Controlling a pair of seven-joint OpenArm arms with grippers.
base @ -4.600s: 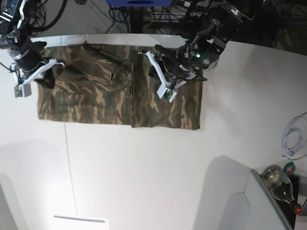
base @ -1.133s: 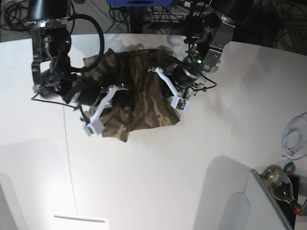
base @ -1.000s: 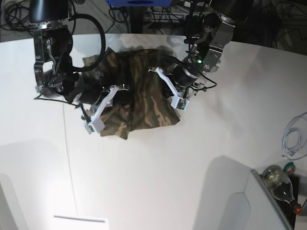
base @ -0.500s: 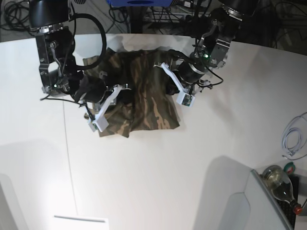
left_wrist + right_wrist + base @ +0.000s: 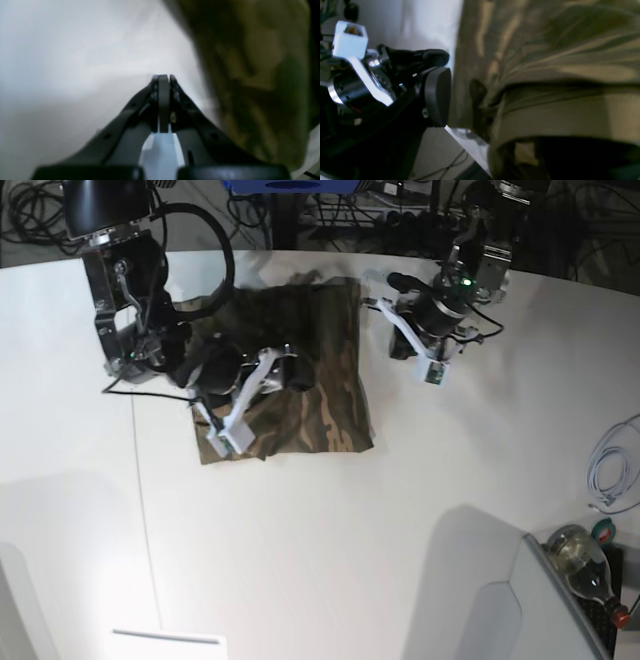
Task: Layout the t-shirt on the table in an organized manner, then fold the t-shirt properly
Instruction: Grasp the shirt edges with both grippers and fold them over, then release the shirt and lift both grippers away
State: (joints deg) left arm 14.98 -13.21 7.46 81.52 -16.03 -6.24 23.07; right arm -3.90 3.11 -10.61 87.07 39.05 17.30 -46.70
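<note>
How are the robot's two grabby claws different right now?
The left gripper is pinched shut; the right gripper looks open. The left gripper sits over bare table beside the t-shirt; the right gripper is over the t-shirt. Both are black.

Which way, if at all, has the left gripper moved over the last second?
Yes. In the base view the left gripper has drawn off the t-shirt, shifting right and towards the table's far edge; it now sits shut beside the cloth.

t-shirt (image 5: pixel 252 75) blurred and cut off at right edge in left wrist view, partly hidden under right arm (image 5: pixel 215 365) in base view
</note>
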